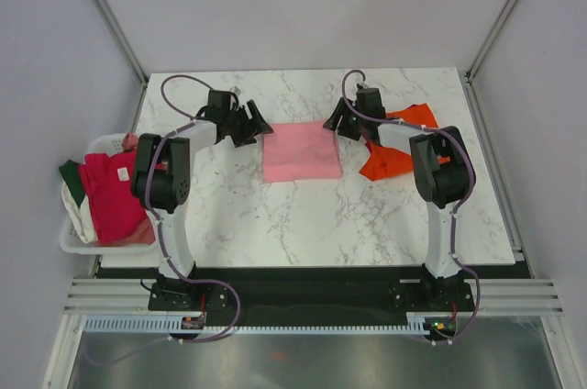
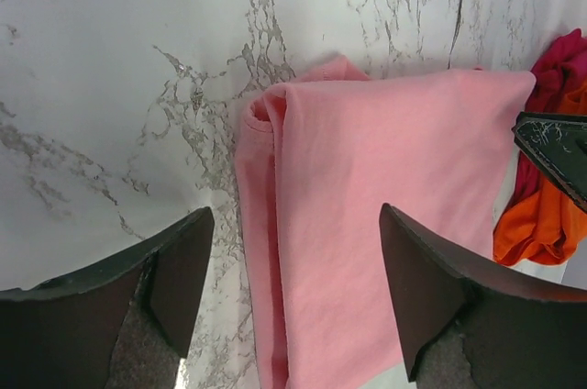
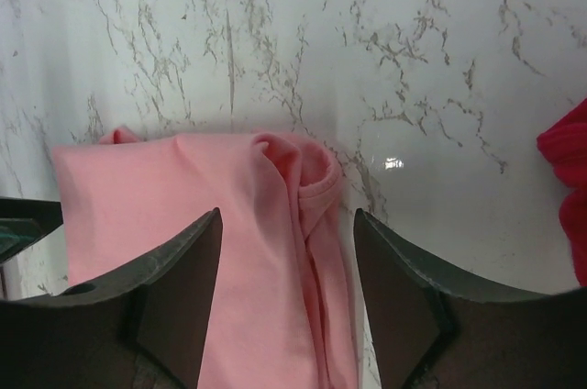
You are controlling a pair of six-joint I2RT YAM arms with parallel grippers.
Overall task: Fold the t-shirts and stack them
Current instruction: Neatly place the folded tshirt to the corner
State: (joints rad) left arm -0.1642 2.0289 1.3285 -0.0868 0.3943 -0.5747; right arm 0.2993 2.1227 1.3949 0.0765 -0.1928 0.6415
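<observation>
the folded pink t-shirt [image 1: 301, 152] lies mid-frame on the marble table [image 1: 275, 224], slightly longer side to side. the left gripper [image 1: 249, 127] hangs at its upper left corner and the right gripper [image 1: 341, 123] at its upper right, equally near. both have jaws spread wide over a side edge, gripping nothing.

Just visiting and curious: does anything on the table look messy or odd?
The folded pink t-shirt has a layer bunched and sticking out along its left edge; the orange t-shirt lies crumpled beside it.
</observation>
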